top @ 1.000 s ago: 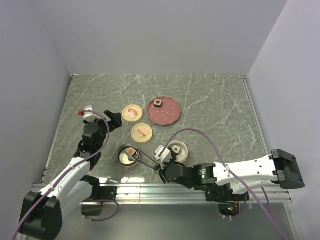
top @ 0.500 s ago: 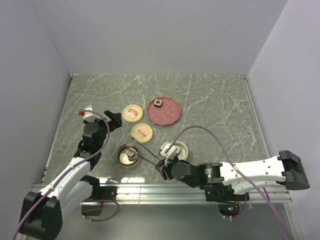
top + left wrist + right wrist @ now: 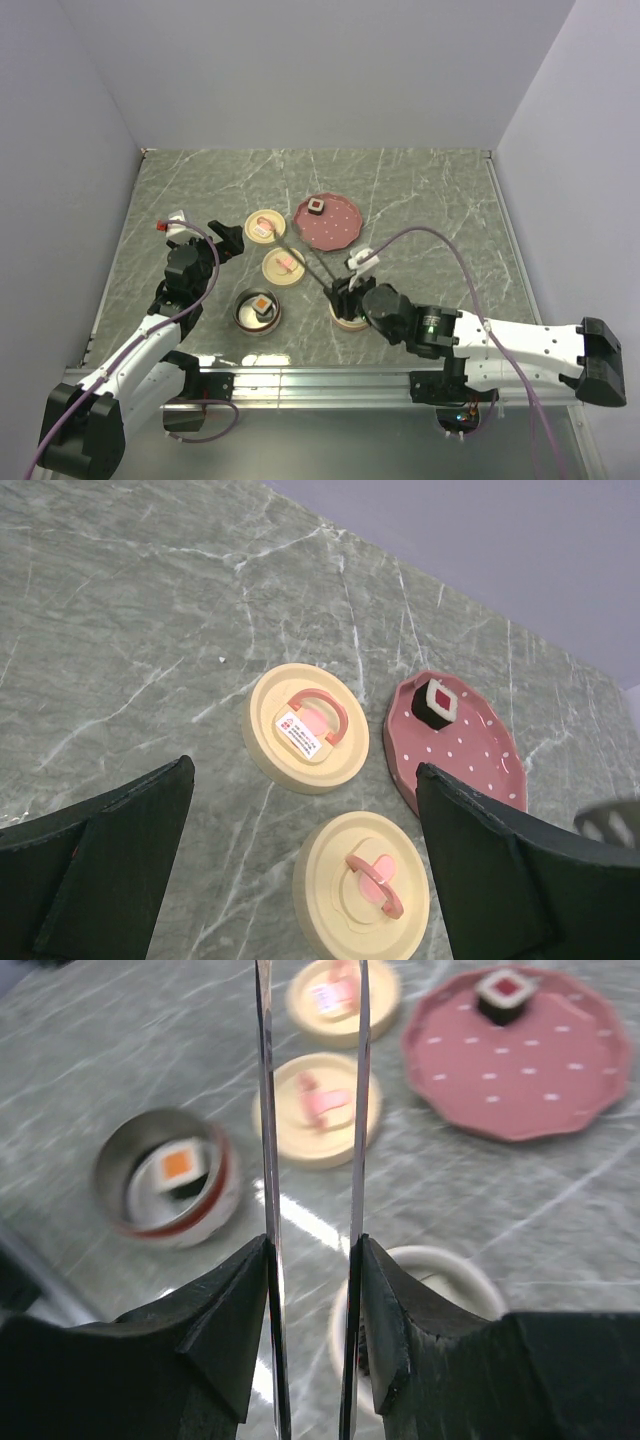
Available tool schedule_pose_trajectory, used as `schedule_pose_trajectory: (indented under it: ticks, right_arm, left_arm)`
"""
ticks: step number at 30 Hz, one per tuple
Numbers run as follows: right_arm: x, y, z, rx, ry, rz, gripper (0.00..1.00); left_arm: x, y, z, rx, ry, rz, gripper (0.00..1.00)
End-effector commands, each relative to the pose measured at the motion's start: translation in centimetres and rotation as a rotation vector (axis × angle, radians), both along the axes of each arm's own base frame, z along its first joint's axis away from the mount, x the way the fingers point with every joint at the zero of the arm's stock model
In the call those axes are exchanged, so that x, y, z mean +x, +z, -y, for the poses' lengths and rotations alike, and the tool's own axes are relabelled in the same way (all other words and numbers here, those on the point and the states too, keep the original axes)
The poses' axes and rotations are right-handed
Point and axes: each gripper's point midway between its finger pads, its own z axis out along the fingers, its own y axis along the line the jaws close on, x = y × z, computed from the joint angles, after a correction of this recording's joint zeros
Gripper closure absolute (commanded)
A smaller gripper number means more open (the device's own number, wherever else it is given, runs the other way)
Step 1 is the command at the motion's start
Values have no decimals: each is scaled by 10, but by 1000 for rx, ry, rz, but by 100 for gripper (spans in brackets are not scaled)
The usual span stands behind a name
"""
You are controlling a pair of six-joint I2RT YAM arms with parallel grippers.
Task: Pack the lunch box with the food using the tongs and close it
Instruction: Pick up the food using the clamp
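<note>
My right gripper (image 3: pixel 343 293) (image 3: pixel 313 1245) is shut on the tongs (image 3: pixel 318 268) (image 3: pixel 358 1110). The tongs' two slim arms point far-left, toward the pink plate (image 3: pixel 340 230) (image 3: pixel 540 1080), and their tips run off the top of the right wrist view. One dark food piece with a red-and-white top (image 3: pixel 317 207) (image 3: pixel 505 990) (image 3: pixel 438 700) sits on that plate. An orange-topped piece (image 3: pixel 262 304) (image 3: pixel 177 1166) lies in the lunch box's steel tier (image 3: pixel 243 318) (image 3: pixel 215 1200). A cream tier (image 3: pixel 350 320) (image 3: pixel 470 1270) sits under the right gripper. My left gripper (image 3: pixel 228 240) (image 3: pixel 305 770) hangs open and empty to the left of the lids.
Two cream round lids with pink handles (image 3: pixel 265 226) (image 3: pixel 284 265) (image 3: pixel 308 728) (image 3: pixel 365 885) lie between the left gripper and the pink plate (image 3: pixel 470 770). Walls close in the marble table (image 3: pixel 430 200) on three sides.
The right arm swung the tongs away from the steel tier, rightward and farther, so they now aim at the pink plate. The orange-topped piece stayed in the tier. The left arm is unmoved.
</note>
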Motion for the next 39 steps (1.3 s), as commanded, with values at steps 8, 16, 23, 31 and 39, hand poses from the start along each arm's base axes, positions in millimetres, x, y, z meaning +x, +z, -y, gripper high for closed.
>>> schedule_pose_trajectory:
  ticks: [8,16,23,31,39]
  right_arm:
    - [80,11,22,50,-132,8,53]
    - [128,-23,27,0,-198,-58,51]
    - [150,-38,25,-36,-228,-82,50]
    - [171,-55,23,-99,-294,-125,50]
    - [174,-63,33,-119,-359,-135,50]
  left_arm:
    - [2,19,2,-21,-10,66,0]
    - [2,19,1,-24,-5,66,1]
    - [2,19,1,-23,-6,66,0]
    - [3,19,1,-22,-6,65,0]
    - [3,19,1,-23,-8,65,0]
